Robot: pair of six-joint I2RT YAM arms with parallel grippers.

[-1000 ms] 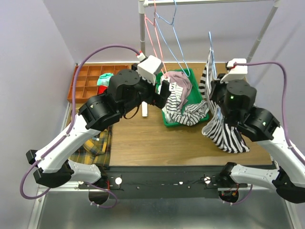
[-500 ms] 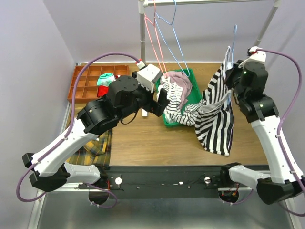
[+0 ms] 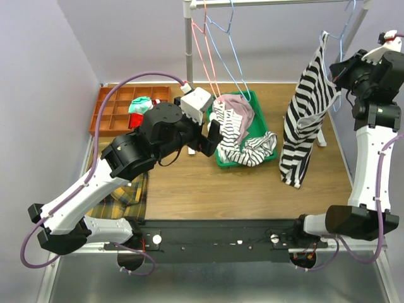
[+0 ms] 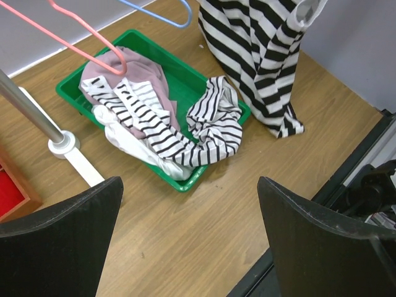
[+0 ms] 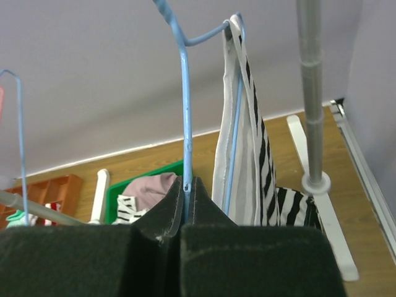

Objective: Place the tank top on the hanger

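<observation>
- While the right gripper (image 5: 185,189) stands raised over the far right corner of the tabletop, its fingers are pressed together on the wire of the hanger (image 5: 185,111).
- From that pinch the wire runs straight up, so the hanger's long axis is near vertical. Its hook is at the top, close to the right end of the rail (image 3: 278,2).
- The tank top (image 3: 305,120) hangs from the hanger, just beside the fingers on their left. A strap sits over the top bend of the wire.
- The cloth's long axis is also vertical, with the straps up and the hem pointing down near the right edge. Whether the hem touches the wood cannot be told.
- The left gripper (image 4: 189,185) has its fingers spread wide and holds nothing. It hovers by the green tray (image 3: 255,101) at mid-table, well apart from the hanger.
- The right arm is clearly the nearer one, so any move toward the rail would likely fall to it, and the hook needs to go upward.
</observation>
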